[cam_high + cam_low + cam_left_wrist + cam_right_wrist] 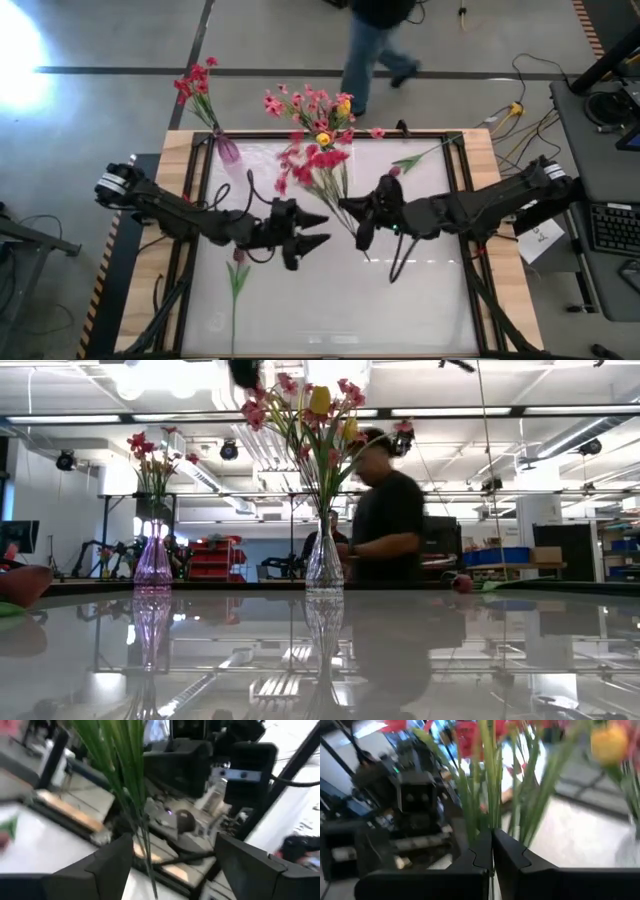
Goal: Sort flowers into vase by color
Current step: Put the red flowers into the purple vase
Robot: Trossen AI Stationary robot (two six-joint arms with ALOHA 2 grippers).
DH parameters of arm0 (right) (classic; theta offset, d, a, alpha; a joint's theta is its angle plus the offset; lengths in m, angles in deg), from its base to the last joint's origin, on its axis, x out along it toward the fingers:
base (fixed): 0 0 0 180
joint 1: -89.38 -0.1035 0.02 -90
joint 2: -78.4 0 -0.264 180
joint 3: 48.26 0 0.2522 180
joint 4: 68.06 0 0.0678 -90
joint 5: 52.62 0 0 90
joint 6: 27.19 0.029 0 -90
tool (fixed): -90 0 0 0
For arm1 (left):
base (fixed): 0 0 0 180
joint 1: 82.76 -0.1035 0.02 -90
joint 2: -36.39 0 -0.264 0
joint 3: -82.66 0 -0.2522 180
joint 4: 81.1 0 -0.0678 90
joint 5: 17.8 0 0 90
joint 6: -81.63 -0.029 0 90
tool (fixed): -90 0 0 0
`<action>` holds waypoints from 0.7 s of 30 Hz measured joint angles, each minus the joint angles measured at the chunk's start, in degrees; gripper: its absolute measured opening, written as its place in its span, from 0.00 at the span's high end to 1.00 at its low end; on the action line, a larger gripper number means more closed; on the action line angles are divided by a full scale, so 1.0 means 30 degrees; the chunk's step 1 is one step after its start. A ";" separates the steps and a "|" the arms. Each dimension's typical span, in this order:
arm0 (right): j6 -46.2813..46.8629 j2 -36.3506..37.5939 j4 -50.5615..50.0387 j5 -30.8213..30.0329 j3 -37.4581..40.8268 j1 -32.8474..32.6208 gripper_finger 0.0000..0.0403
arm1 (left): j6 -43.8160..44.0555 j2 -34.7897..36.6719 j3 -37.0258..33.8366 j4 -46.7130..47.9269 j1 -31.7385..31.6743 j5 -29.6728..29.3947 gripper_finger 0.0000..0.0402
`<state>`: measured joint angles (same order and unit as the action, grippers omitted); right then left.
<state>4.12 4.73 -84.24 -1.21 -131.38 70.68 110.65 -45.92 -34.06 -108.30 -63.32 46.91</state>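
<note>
My right gripper (350,210) is shut on a spray of pink and red flowers (315,165) over the table's middle; its stem ends (366,252) point toward the near edge. My left gripper (322,229) is open just left of those stems; in its wrist view the green stems (132,795) stand ahead between its fingers, untouched. A purple vase (228,150) with red flowers (150,455) stands far left. A clear vase (324,565) with pink and yellow flowers (312,105) stands far centre. A dark-red bud (238,268) and another stemmed bud (418,156) lie on the table. My right gripper pinches the spray's bundled green stems (490,822) between its two fingers, several stems together, at about mid-length. The fingers come level from the table's right and lie across the stems. The blossoms (465,735) stand beyond the fingers toward the far edge; the stem ends stick out the other way.
A person (375,45) walks past beyond the table's far edge, also in the low view (390,520). The table's wooden frame (180,200) borders the white top. Cables and a desk with a keyboard (610,225) lie off the right side.
</note>
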 joint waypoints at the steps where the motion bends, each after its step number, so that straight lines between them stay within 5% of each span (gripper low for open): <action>1: -0.0432 0.0229 0.0233 0.0019 0.0001 0.0000 0.98 | -0.0512 -0.0486 0.0810 -0.0045 -0.0097 -0.0049 0.32; 9: -0.2876 0.1169 0.1734 0.1231 0.0021 -0.0382 0.98 | -0.2937 -0.2307 0.4492 0.1097 -0.0630 -0.0441 0.32; 15: -0.3683 0.1985 0.1760 0.1313 -0.0001 -0.0896 0.98 | -0.2803 -0.1575 0.5887 0.7240 -0.0706 -0.1399 0.32; 21: -0.4167 0.2004 0.2142 0.1339 0.0006 -0.0887 0.98 | -0.3012 -0.1564 0.6558 0.6800 -0.1192 -0.0191 0.32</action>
<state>-8.38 10.74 -77.82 2.81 -131.36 68.02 101.62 -50.61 -14.39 -87.90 -66.89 46.34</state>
